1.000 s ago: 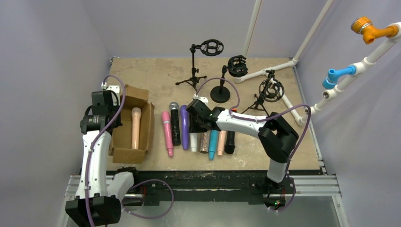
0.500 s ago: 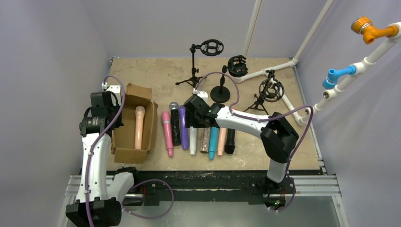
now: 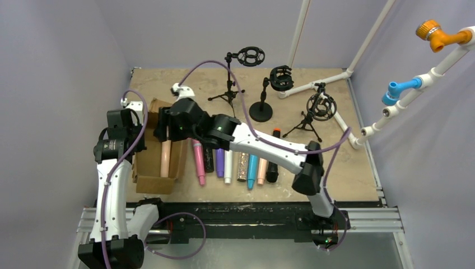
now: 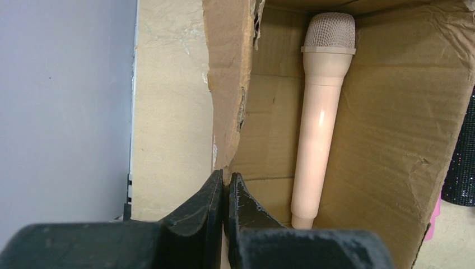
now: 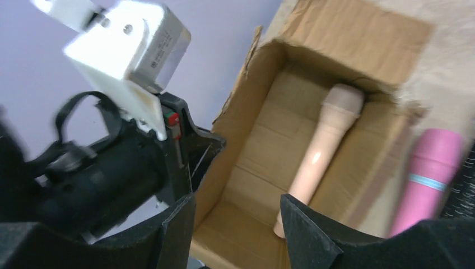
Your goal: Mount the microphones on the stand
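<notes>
Above box (image 3: pixel 148 159) | right tool (image 5: pixel 238 199) spread | left tool (image 4: pixel 224 176) pinches wall

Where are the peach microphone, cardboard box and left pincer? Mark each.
peach microphone (image 4: pixel 317 134), left wrist view, handle
cardboard box (image 4: pixel 227 84), left wrist view, torn wall
left pincer (image 4: pixel 225 176), left wrist view, closed fingertips

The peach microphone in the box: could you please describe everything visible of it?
The peach microphone is a smooth, glossy stick with a matching mesh grille head and a collar below it. It lies flat on the floor of the open cardboard box, head towards the far end, alone there, touched by nothing else.
</notes>
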Controlling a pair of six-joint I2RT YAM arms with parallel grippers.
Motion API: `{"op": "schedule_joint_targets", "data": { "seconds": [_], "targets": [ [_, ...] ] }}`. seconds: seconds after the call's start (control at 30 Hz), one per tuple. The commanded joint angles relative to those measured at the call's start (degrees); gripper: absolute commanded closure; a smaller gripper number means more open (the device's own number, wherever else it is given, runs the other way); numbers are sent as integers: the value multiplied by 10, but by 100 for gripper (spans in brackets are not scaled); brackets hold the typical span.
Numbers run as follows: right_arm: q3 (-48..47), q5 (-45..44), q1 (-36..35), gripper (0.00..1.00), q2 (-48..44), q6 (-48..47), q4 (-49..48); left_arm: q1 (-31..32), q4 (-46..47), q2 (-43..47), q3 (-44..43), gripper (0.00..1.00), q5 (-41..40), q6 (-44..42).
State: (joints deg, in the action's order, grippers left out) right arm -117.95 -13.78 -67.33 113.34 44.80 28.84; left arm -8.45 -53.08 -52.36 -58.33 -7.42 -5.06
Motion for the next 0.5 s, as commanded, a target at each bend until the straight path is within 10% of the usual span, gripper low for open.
{"op": "schedule_joint_targets", "data": {
  "seconds": [0.0,0.47],
  "targets": [
    [-85,58,-2,40,119,-9,45,1,11,18,-23,100,16,20],
    [-140,71,5,39,257,9,57,3,-15,39,-52,100,116,38]
  ]
}}
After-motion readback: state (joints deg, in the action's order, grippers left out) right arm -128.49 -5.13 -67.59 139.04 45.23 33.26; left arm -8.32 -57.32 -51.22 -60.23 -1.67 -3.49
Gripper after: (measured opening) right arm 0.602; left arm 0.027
